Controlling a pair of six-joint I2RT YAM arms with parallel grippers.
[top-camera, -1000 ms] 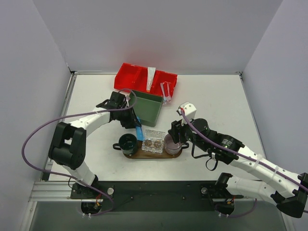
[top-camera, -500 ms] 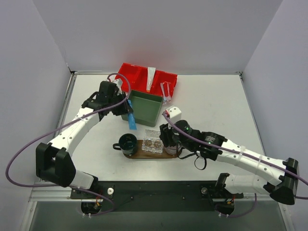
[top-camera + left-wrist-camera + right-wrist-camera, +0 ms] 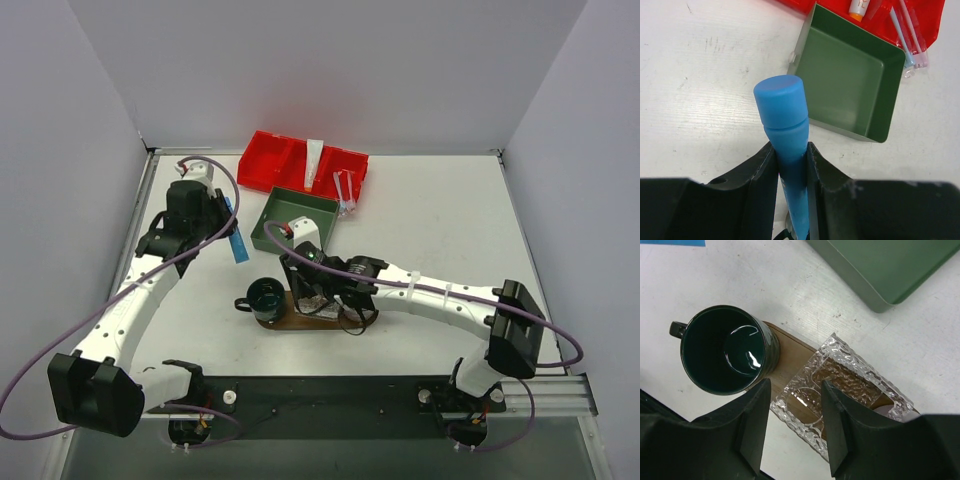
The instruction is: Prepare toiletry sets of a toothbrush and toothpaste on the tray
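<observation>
Top external view gives you the flat brown oval wooden tray (image 3: pixel 288 320) nearest the table's near edge, carrying a dark green mug (image 3: pixel 266 297) and a clear dimpled glass dish (image 3: pixel 840 380). Your right gripper (image 3: pixel 794 390) hovers over them, jaws parted around nothing. Further back, toward the left edge, your left gripper (image 3: pixel 790 150) is clamped on the blue soft tube (image 3: pixel 782 102), lifted off the table. Beyond sits the green square box (image 3: pixel 300 225), then the red divided bin (image 3: pixel 275 160) at the far edge, with the white tube (image 3: pixel 314 160) in it and slim toothbrushes (image 3: pixel 346 190) at its right end.

White scuffed tabletop (image 3: pixel 440 230), plain pale grey-lavender walls (image 3: pixel 350 60) on three sides, black base plate (image 3: pixel 330 395) and aluminium rail (image 3: pixel 105 402) along the near edge, even light
</observation>
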